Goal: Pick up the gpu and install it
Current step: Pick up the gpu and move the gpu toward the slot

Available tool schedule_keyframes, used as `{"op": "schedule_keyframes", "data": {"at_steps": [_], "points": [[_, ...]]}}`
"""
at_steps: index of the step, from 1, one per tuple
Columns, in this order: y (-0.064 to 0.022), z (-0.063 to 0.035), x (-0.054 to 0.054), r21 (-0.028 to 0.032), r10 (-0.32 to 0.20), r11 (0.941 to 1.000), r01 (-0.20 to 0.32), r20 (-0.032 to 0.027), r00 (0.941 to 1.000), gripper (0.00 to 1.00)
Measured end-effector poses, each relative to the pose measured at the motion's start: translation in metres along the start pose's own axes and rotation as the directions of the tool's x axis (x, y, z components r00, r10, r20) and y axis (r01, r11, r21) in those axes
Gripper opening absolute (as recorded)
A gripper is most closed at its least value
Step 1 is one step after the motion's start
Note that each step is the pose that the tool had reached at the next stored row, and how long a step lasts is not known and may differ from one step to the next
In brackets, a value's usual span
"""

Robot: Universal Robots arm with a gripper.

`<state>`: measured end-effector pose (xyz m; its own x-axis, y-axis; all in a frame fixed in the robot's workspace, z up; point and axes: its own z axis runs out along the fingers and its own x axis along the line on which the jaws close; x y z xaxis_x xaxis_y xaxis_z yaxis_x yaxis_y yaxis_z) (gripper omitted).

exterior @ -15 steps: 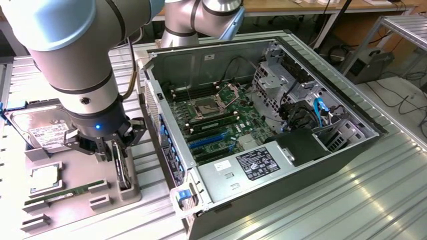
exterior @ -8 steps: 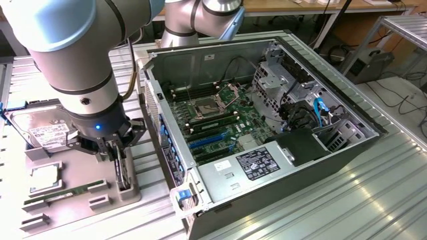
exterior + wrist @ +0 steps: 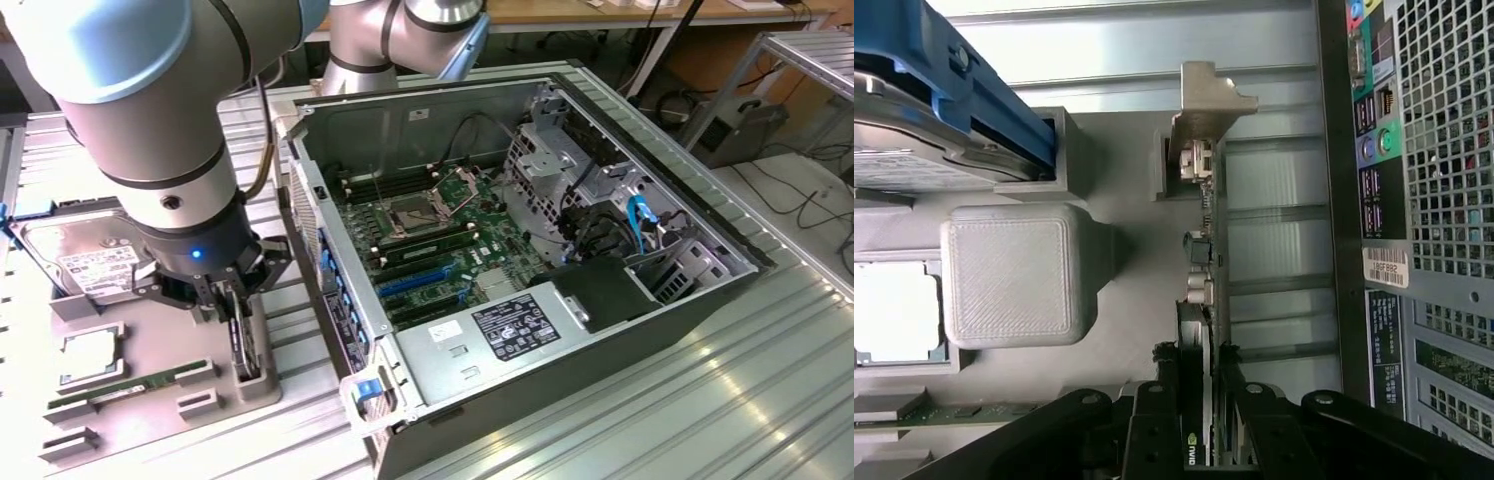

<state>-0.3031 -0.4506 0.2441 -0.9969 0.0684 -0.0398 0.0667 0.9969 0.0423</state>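
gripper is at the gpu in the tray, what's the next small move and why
Probably a short, straight lift. The gripper looks closed on the gpu, which stands on edge in its slot of the grey tray, close beside the computer case. Rising vertically should free the card from the slot walls without tilting it or brushing the case.

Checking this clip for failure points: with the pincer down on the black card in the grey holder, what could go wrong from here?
1. The pincer clamps the flat black graphics card by its thin edge; it may slip or tilt.
2. The card sits slotted in the grey plastic holder and could snag, dragging it.
3. The open black computer case stands close by; the card's silver metal bracket might strike its wall.
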Motion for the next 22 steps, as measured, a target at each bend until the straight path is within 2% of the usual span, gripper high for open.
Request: {"op": "schedule_keyframes", "data": {"at_steps": [9, 15, 17, 22], "points": [[-0.0006, 0.0000, 0.000, -0.0033, -0.080, 0.9968, 0.080, -0.0032, 0.9968, 0.26], [-0.0009, -0.0034, -0.001, -0.0044, -0.086, 0.9962, 0.086, -0.0034, 0.9962, 0.26], [-0.0007, -0.0070, -0.001, -0.0046, -0.086, 0.9963, 0.086, -0.0035, 0.9963, 0.26], [0.0002, -0.0264, -0.003, -0.0050, -0.086, 0.9963, 0.086, -0.0035, 0.9963, 0.26]]}}
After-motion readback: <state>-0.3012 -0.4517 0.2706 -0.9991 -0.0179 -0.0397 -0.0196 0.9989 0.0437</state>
